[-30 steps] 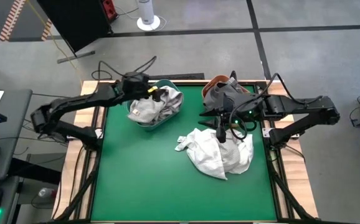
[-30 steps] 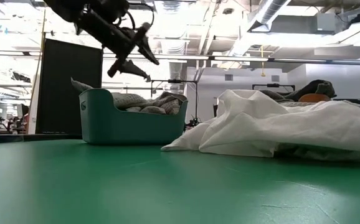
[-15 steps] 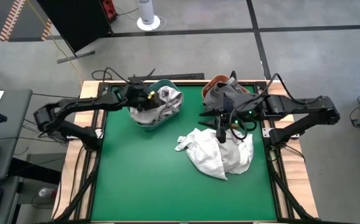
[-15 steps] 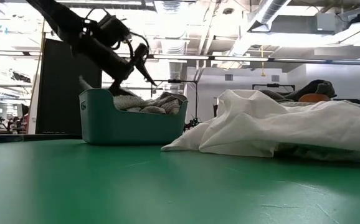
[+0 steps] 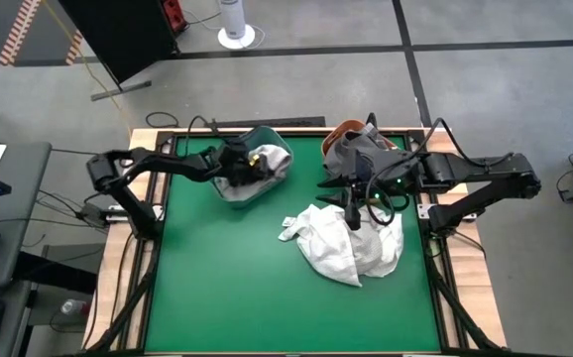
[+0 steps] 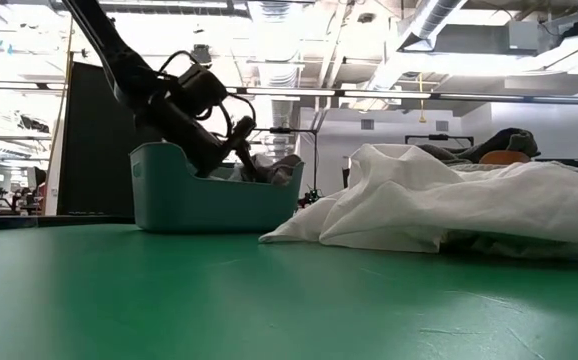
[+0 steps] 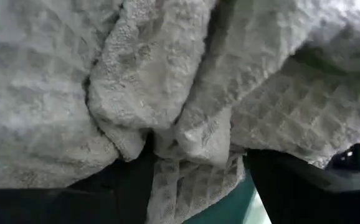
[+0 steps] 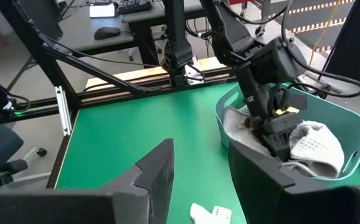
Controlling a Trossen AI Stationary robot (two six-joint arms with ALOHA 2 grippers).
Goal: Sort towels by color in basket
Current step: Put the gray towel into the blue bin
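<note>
A teal basket [image 5: 267,130] stands near the table's far left and holds light grey waffle towels [image 5: 273,159]. My left gripper [image 5: 245,167] is down inside it, open, with its fingers sunk among those towels [image 7: 167,81]. A heap of white towels [image 5: 344,250] lies on the green table right of centre. My right gripper [image 5: 352,216] hangs open well above the heap's far part and touches nothing that shows. A rust-orange basket with dark grey cloth [image 5: 351,141] stands at the far edge beneath the right arm. My left gripper reaches slanting down from the table's left into the basket. Its open fingers [image 7: 304,186] stand on either side of a bunched fold of grey towel [image 7: 192,155] and press into the pile. The towels rest in the basket; nothing is lifted.
The green table [image 5: 227,288] lies bare in front of the basket and along the near edge. The basket's wall [image 6: 199,200] stands between my left gripper and the open table. Wooden rails frame the table on both sides.
My left gripper has come down from well above the basket's far rim into the basket, tipping downward until its fingers sit among the grey towels. The left arm's elbow has swung toward the table. The right arm and the white heap have kept still.
</note>
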